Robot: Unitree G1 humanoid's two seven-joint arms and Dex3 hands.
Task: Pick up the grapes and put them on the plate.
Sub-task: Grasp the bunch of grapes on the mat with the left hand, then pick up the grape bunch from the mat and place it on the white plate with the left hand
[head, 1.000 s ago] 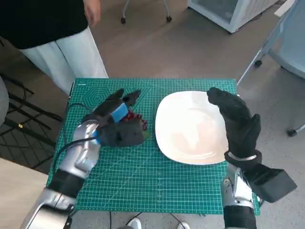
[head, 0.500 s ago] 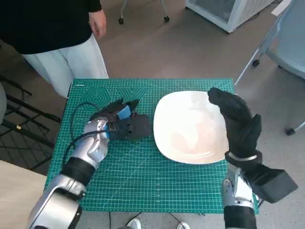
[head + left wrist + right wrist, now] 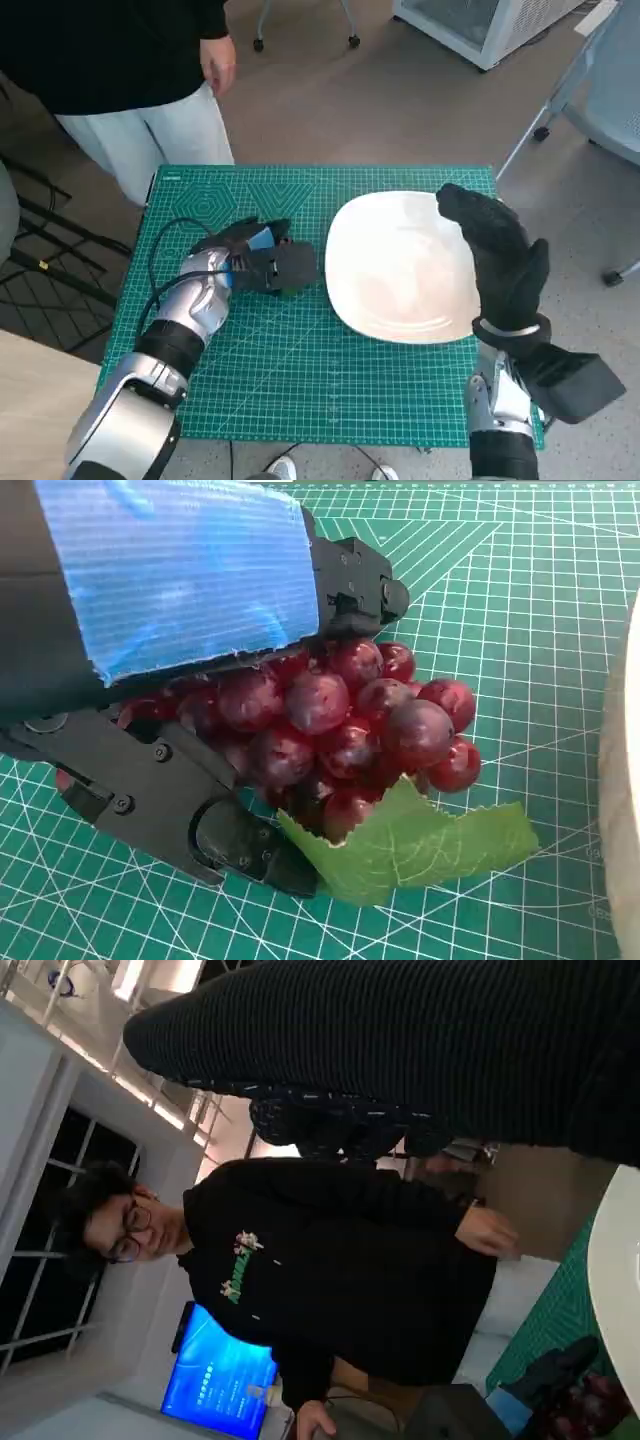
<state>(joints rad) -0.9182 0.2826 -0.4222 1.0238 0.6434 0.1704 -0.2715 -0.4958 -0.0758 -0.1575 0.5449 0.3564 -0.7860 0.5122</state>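
Dark-red grapes (image 3: 350,730) (green leaf attached) sit gripped in left hand (image 3: 262,262) on the green mat (image 3: 300,390), beside white plate (image 3: 400,270). Right hand (image 3: 497,255) hovers empty, fingers spread.

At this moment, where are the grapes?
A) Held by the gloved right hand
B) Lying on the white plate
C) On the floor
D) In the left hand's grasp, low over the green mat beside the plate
D: the left hand closes around the grapes over the green mat; the plate holds none.

Dark red grapes (image 3: 340,720) with seemingly green leaf (image 3: 420,845), white plate (image 3: 400,265), green gridded mat (image 3: 300,370)
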